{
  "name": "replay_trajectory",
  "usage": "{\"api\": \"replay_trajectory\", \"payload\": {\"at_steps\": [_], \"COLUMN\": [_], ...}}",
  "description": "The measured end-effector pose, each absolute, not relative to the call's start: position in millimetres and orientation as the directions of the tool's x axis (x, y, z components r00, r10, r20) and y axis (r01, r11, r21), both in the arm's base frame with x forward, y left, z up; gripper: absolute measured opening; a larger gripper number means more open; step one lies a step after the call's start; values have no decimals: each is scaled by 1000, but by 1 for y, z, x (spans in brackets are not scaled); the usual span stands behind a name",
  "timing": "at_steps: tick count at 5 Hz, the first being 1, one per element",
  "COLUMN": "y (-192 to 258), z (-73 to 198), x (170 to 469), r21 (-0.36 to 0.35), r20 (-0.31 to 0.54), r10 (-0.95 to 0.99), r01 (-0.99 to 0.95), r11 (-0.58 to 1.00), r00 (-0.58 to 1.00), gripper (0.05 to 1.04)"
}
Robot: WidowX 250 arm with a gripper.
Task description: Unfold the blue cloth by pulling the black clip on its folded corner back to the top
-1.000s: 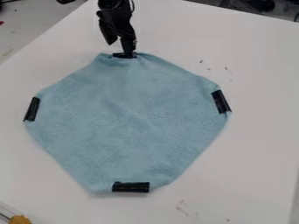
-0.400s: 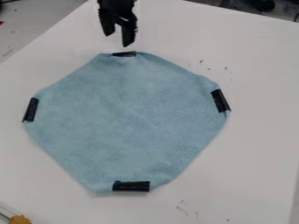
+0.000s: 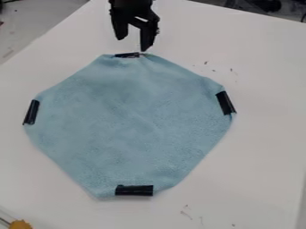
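Gripper apart above cloth's far edge

Camera view: black gripper (image 3: 133, 42) — fingers spread, holding nothing — hangs near black tape (image 3: 127, 55) at far corner. Blue cloth (image 3: 128, 125) lies spread mid-table, more tape on left, right and near corners; white table (image 3: 257, 147) beneath.

Blue cloth (image 3: 128, 125) — spread flat, corners black-taped.

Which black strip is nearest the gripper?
The top strip, on the cloth just below the gripper; the left strip, right strip and bottom strip in view are farther off.
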State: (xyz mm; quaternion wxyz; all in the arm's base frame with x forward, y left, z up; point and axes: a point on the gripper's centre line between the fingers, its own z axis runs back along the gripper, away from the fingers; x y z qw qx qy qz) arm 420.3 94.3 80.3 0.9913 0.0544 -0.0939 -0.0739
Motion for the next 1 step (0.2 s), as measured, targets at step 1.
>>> {"api": "replay_trajectory", "payload": {"at_steps": [1], "y": [81], "z": [79], "x": [399], "r21": [79], "r20": [208], "r10": [-138], "r01": [124], "r11": [989], "r00": [968], "gripper": [1000]}}
